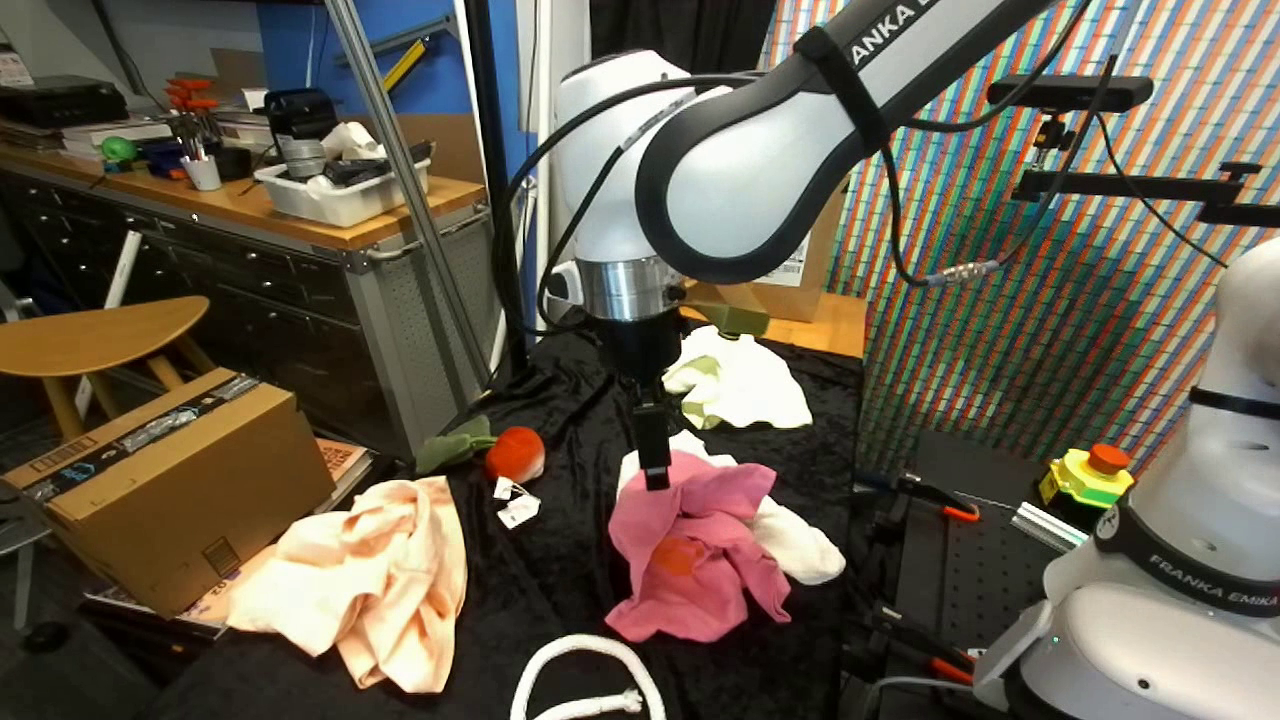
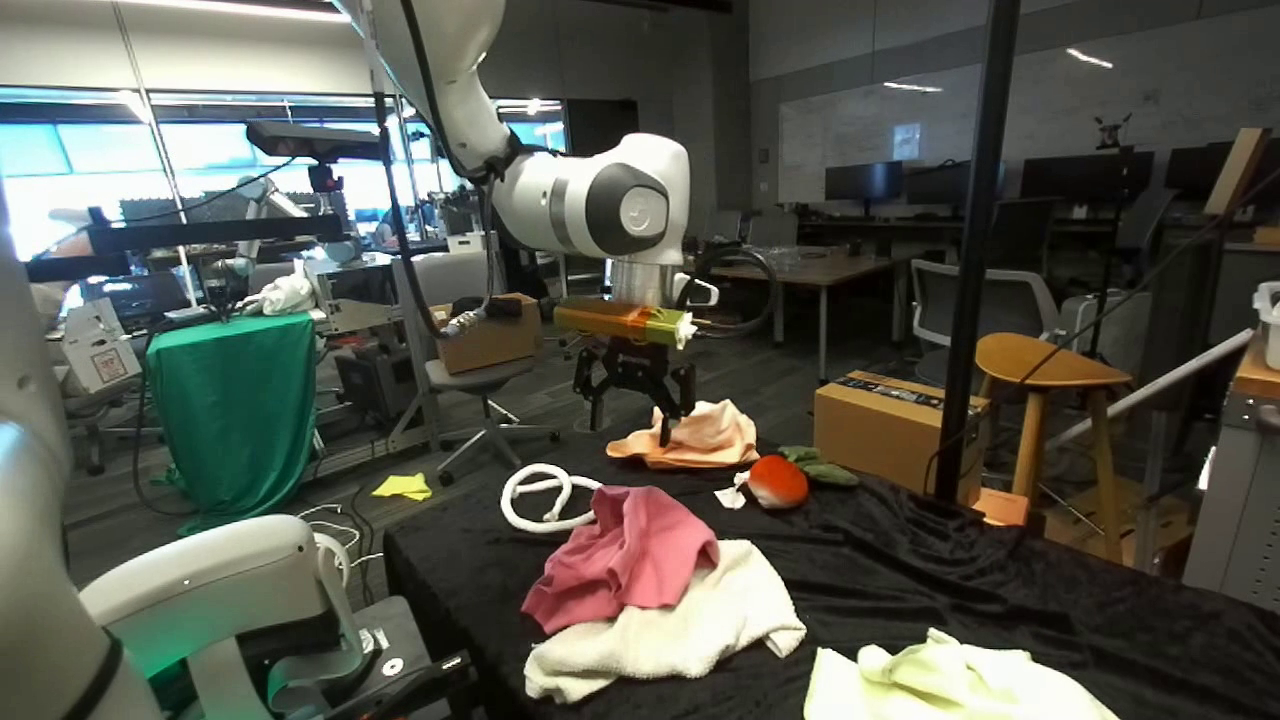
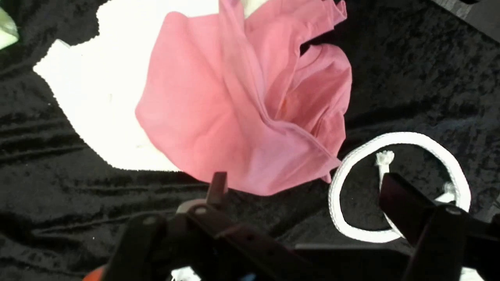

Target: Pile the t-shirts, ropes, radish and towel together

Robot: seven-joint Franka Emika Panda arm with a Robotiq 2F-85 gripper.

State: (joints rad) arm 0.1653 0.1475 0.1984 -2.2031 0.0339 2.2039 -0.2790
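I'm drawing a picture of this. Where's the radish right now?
In an exterior view, the radish lies on the black cloth left of centre, with the peach cloth below left and the pink cloth below right.

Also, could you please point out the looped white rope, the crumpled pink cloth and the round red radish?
Looped white rope (image 3: 402, 137): wrist view, upper arc of its loop.
Crumpled pink cloth (image 3: 234, 105): wrist view, folds near its middle.
Round red radish (image 2: 778, 482): in an exterior view, its red body.
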